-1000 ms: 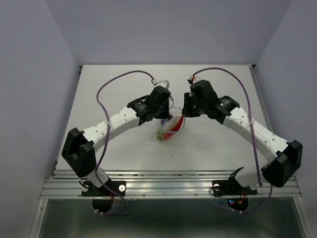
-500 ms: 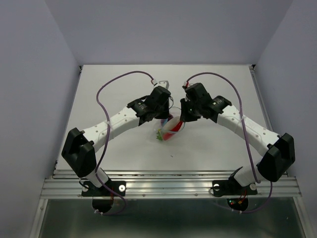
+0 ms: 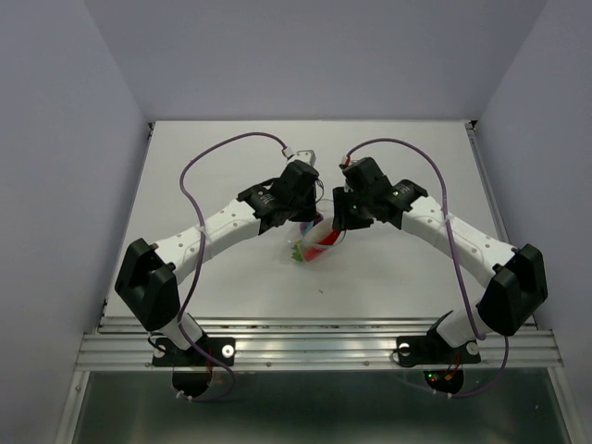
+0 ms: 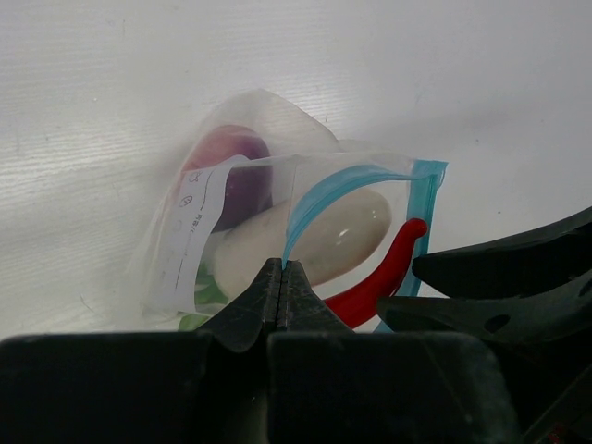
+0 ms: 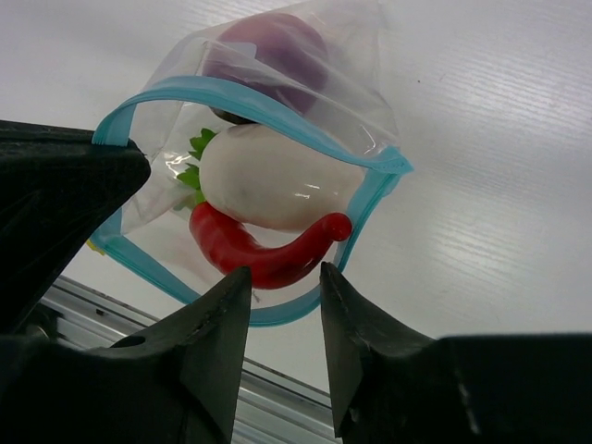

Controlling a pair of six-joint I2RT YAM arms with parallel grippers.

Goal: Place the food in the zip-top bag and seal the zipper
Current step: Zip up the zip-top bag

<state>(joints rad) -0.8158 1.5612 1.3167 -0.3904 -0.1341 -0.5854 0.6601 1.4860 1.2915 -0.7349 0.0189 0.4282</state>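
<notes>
pinching the zipper (image 4: 319,190) of the zip-top bag (image 4: 231,222), the left gripper (image 4: 282,273) is pressed shut on one lip. the bag is found mid-table (image 3: 231,148) between both arms, with its mouth gaping. radish (image 5: 277,180), onion (image 5: 268,42) and chili (image 5: 259,254) are all seen inside. the right gripper (image 5: 282,287) is spread, fingers placed either side of the other lip. contact can't be told.

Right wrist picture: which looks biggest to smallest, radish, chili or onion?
1. White radish with green leaves.
2. Curved red chili and round purple-red onion look alike; the onion is farther back and partly hidden.
</notes>
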